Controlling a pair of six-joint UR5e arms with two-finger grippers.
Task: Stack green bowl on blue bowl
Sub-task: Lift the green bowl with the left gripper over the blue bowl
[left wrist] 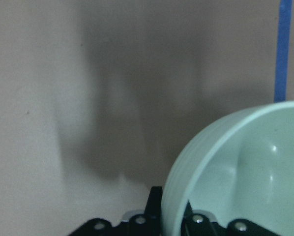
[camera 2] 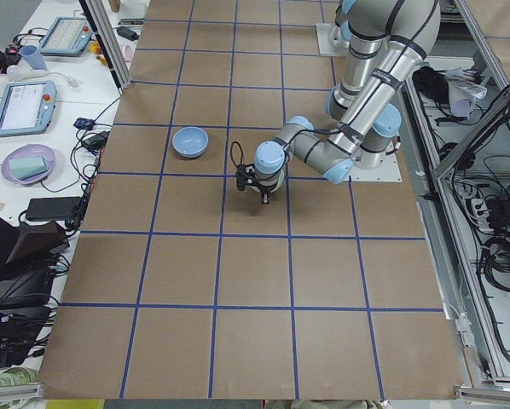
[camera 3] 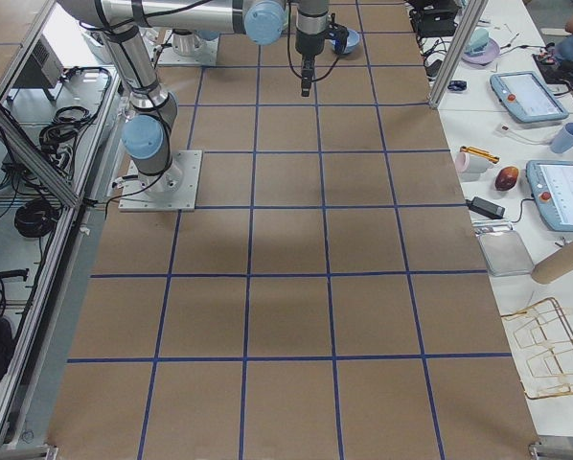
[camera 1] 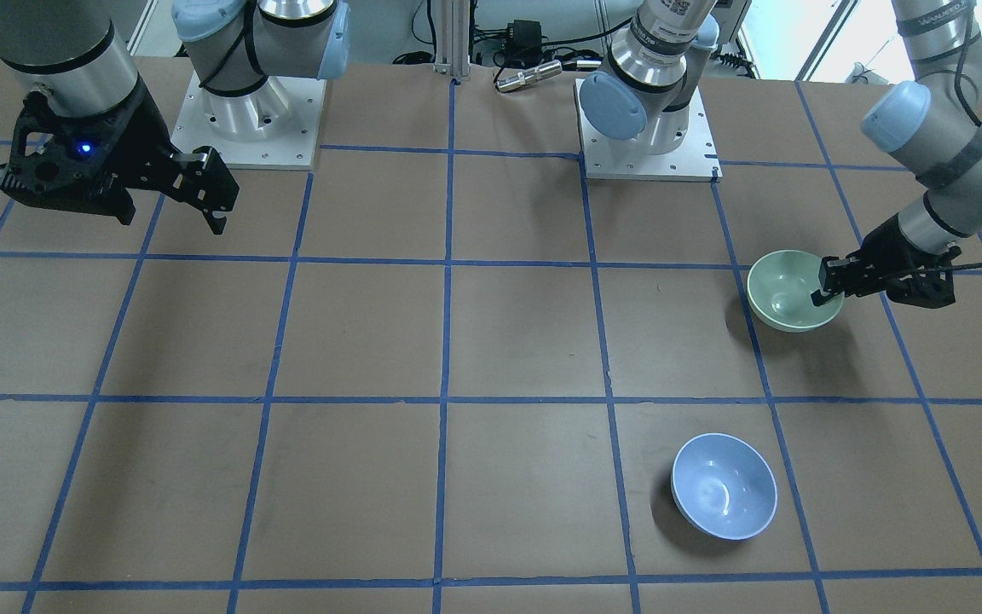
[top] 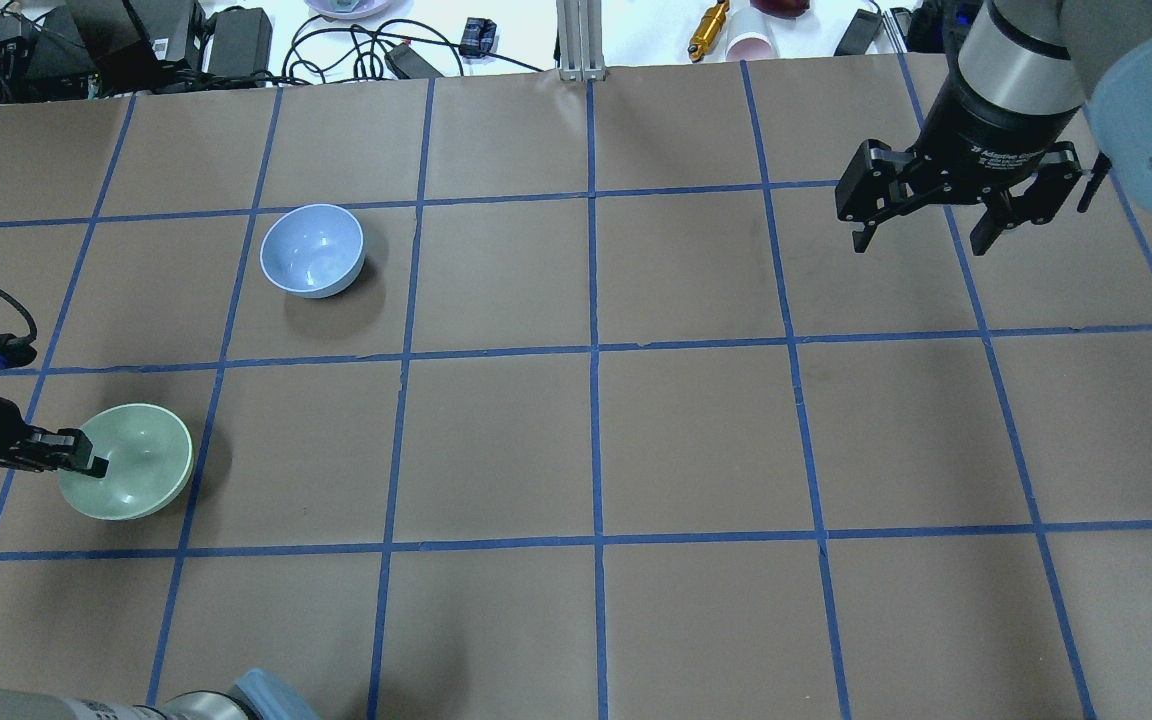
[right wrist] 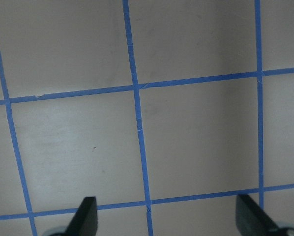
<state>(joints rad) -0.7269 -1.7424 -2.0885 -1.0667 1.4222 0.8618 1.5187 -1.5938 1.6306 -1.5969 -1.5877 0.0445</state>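
The green bowl point(camera 1: 789, 290) point(top: 131, 465) is at the table's left side, near the robot. My left gripper point(camera 1: 823, 292) point(top: 91, 462) is shut on its rim, one finger inside and one outside, as the left wrist view shows point(left wrist: 174, 216). The bowl point(left wrist: 245, 177) looks tilted and slightly off the table, with its shadow set apart from it. The blue bowl point(camera 1: 724, 486) point(top: 313, 250) point(camera 2: 190, 141) stands upright and empty, one grid square farther from the robot. My right gripper point(top: 921, 243) point(camera 1: 211, 205) point(right wrist: 169, 219) is open and empty, high over the table's right side.
The brown table point(top: 596, 440) has a grid of blue tape lines. The two arm bases point(camera 1: 248, 119) point(camera 1: 649, 141) stand at the robot's edge. Cables, a cup and small items point(top: 726, 30) lie beyond the far edge.
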